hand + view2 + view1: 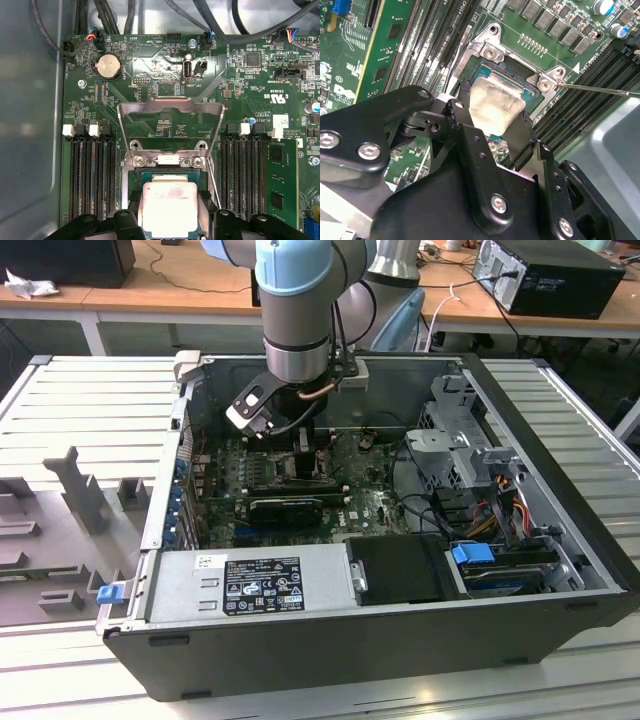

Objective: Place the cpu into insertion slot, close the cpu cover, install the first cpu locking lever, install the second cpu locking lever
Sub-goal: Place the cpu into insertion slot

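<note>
Case wall [183, 430] stood at the exterior view's left, then the claw [306, 452] in the upper middle, then the drive cage [455, 435]. The claw pinched the cpu [170, 207] flat, right over the slot [487, 50]. The cover [200, 106] stood open, so the way straight down looked free.

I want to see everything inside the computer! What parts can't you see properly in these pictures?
Second wrist view: the gripper covers part of the cpu and the insertion slot, so I cannot tell if the cpu sits fully down.
First wrist view: the cpu's near side is cut off by the picture's edge.
Exterior view: the arm blocks the insertion slot and cpu.
</note>
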`<state>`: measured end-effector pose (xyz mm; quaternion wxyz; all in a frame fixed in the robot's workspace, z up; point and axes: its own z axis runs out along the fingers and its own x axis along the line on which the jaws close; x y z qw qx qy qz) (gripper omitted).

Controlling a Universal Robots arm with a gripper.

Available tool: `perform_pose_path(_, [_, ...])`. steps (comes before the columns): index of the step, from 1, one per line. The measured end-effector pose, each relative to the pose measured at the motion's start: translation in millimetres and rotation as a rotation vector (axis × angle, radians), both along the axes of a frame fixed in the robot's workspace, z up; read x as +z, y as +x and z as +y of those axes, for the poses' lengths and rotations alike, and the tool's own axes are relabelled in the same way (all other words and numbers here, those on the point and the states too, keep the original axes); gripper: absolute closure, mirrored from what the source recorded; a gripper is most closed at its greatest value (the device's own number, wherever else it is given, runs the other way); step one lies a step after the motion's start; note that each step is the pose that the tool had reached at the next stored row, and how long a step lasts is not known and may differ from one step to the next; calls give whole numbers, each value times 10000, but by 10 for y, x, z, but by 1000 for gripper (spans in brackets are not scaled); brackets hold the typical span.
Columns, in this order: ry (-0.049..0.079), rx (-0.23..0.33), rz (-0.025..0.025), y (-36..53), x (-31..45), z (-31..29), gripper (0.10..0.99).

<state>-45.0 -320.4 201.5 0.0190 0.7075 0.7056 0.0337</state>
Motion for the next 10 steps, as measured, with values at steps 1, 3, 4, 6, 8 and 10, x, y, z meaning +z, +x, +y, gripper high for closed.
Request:
perform_pose_path(1, [2, 0, -1, 0, -1, 0, 557])
perform_pose_path(3, [2, 0, -1, 0, -2, 0, 557])
perform_pose_path(4, [3, 0, -2, 0, -2, 0, 545])
perform_pose_path(6, [3, 0, -2, 0, -2, 1, 482])
perform_pose_path(8, [4, -2, -1, 0, 6, 0, 482])
perform_pose_path(10, [4, -8, -1, 0, 21, 1, 482])
